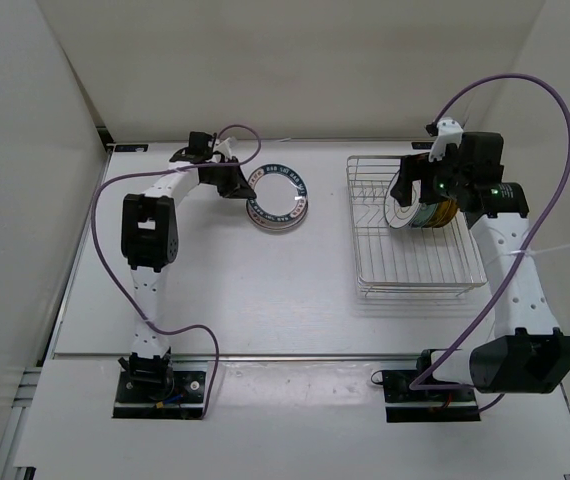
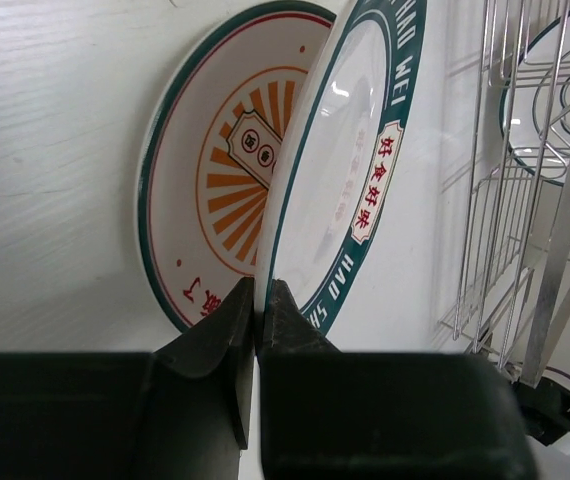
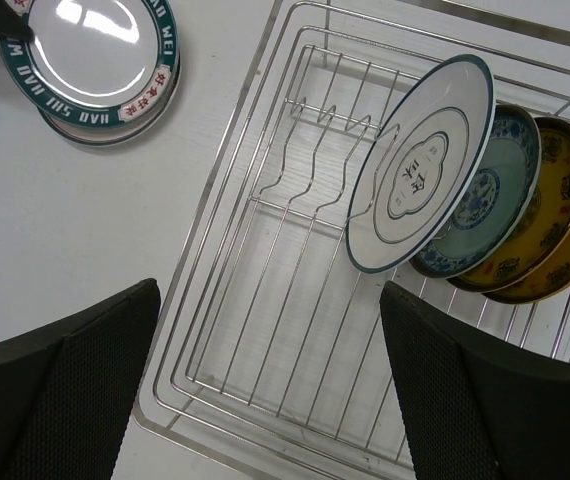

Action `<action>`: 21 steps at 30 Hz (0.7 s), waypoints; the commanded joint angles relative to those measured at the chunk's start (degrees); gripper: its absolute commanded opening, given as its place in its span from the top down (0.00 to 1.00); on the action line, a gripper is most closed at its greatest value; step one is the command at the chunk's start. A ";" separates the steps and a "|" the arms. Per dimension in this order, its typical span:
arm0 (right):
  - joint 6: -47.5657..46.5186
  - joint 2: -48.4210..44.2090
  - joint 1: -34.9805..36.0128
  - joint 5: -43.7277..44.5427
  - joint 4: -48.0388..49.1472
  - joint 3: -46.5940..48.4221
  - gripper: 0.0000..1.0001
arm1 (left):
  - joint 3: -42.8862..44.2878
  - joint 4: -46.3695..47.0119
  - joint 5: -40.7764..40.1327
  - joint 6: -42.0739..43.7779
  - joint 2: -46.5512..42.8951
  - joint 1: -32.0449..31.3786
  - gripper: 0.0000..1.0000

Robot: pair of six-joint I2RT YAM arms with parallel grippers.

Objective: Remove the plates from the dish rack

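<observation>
Dish rack, table far right: white motif plate, teal plate, gold plate upright; right gripper spread wide above. Far centre: left gripper clamped on dark-rimmed plate, over sunburst plate

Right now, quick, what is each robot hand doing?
Left gripper: shut on the dark-rimmed white plate.
Right gripper: open, holding nothing.

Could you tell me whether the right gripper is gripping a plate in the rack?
No, the right gripper is wide open over the rack and touches none of the plates standing there.
</observation>
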 commanded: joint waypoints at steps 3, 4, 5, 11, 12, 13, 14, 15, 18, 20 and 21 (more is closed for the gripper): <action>-0.29 -2.58 0.09 -0.22 1.19 -0.39 0.07 | 0.55 0.39 -0.14 0.66 -1.12 -0.71 0.89; -0.29 -2.58 0.09 -0.22 1.19 -0.39 0.07 | 0.55 0.39 -0.14 0.66 -1.12 -0.71 0.89; -0.29 -2.58 0.09 -0.22 1.19 -0.92 0.07 | 0.55 0.39 -0.14 0.66 -1.12 -0.71 0.89; 0.24 -3.11 0.09 -0.75 1.19 -0.92 0.07 | -0.77 0.39 -0.76 0.66 -1.12 -0.71 0.78; 0.24 -3.11 0.09 -0.75 1.19 -0.92 0.07 | -0.77 0.39 -0.76 1.18 -1.12 -0.71 0.74; 0.24 -3.63 0.09 -0.75 1.19 -0.92 0.07 | -0.77 0.39 -1.28 1.18 -1.12 -0.71 0.69; 0.24 -3.64 0.09 -1.27 1.19 -0.92 0.07 | -1.29 0.39 -1.28 1.18 -1.65 -0.71 0.66; 0.24 -3.64 0.09 -1.28 1.19 -0.92 0.07 | -1.30 0.39 -1.28 1.18 -1.65 -0.71 0.63; 0.24 -3.64 0.09 -1.28 1.19 -0.92 0.06 | -2.00 0.39 -1.98 1.18 -2.17 -0.71 0.56; 0.24 -3.64 0.09 -1.28 1.19 -0.92 0.06 | -2.00 -1.19 -2.86 2.24 -2.70 -1.24 0.48; 0.24 -3.64 0.09 -1.28 1.19 -0.92 0.06 | -1.48 -1.80 -2.87 3.20 -2.71 -1.24 0.46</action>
